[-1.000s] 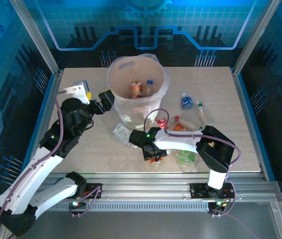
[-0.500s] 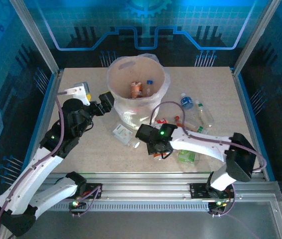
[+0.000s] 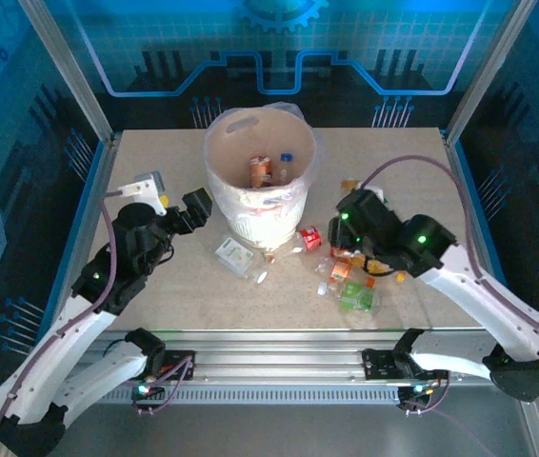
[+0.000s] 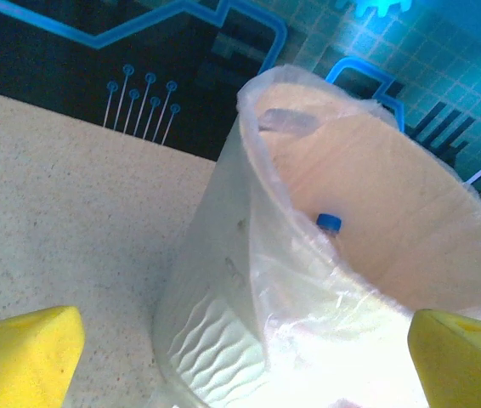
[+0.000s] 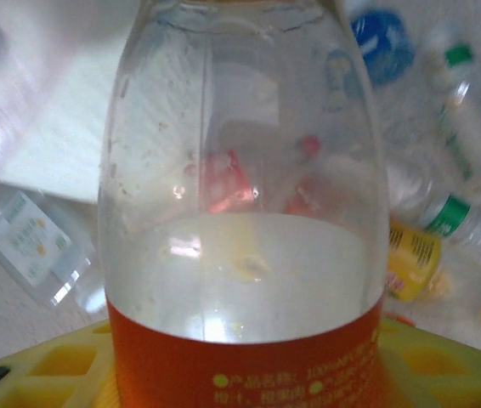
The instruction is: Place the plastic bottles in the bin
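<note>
**Step in hand:** one bottle is being carried to the bin. An orange-labelled bottle (image 5: 240, 212), clear above its label, is clamped between the yellow pads (image 5: 45, 365) of the right hand (image 3: 351, 198). It is held raised off the bench (image 3: 155, 157) at centre right of the overhead frame, just right of the bin (image 3: 214, 143). The bin stands at upper centre, with two bottles (image 3: 261, 171) lying inside it.

**Next move, as judged:** the right hand is to be swung leftward over the rim and the grip then released.

**Pose:** the right forearm is stretched up-left from the lower right corner. The left hand (image 3: 197, 204) is spread fully with nothing in it, poised beside the bin's left wall.

**Outstanding:** several loose bottles (image 3: 309, 238) lie on the bench below the bin.
</note>
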